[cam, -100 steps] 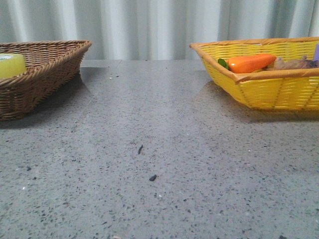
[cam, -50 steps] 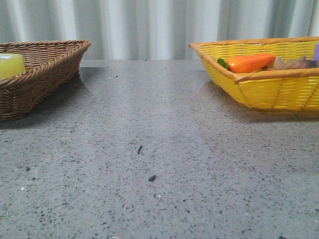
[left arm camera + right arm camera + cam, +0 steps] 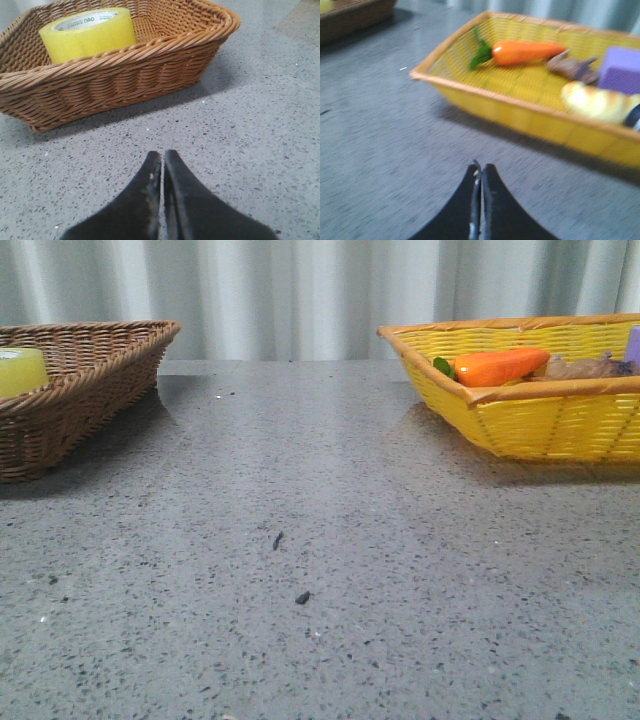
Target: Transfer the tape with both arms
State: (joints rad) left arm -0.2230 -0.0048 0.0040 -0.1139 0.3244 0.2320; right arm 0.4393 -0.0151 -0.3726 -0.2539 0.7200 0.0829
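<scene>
Tape (image 3: pixel 88 35) sits in the brown basket (image 3: pixel 125 75); we find left gripper (image 3: pixel 162 162) and right gripper (image 3: pixel 480 175) closed, empty.

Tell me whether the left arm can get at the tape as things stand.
Probably yes: the tape sits uncovered in the brown basket, nothing lying between. The left gripper is shut and must open first.

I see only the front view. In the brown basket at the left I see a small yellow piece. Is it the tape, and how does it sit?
Observer: Yes, the tape lies flat in the brown basket, white ring up.
Operator: Is the left claw holding anything?
Observer: No, the left claw is shut and empty, above bare table.
Operator: And the right one?
Observer: The right claw is shut too, before the yellow basket, which holds a carrot and a purple block.
</scene>
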